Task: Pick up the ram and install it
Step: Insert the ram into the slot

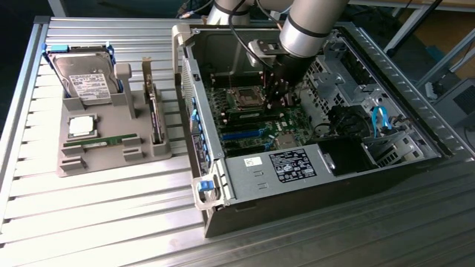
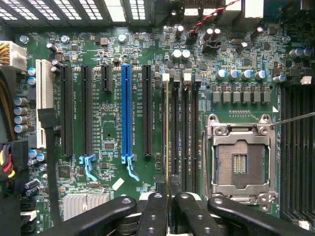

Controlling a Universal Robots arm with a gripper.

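The ram (image 2: pixel 168 129) appears edge-on as a thin, straight strip between my fingertips. It stands upright over the motherboard (image 2: pixel 110 105), in line with the memory slots (image 2: pixel 185 132) beside the empty processor socket (image 2: pixel 240 160). My gripper (image 2: pixel 169 195) is shut on the ram's near end, with a black finger (image 2: pixel 155 209) on either side. In the exterior view the gripper (image 1: pixel 281 99) reaches down into the open computer case (image 1: pixel 222 183), just above the board near the socket (image 1: pixel 245 98). I cannot tell whether the ram touches a slot.
A grey tray (image 1: pixel 111 161) on the exterior view's left holds a hard drive (image 1: pixel 83 78), a silver processor (image 1: pixel 82 125), another green stick (image 1: pixel 100 142) and a dark expansion card (image 1: pixel 154 111). Long black and blue card slots (image 2: pixel 126 110) lie beside the memory slots. Cables and a power supply (image 1: pixel 297 164) crowd the case.
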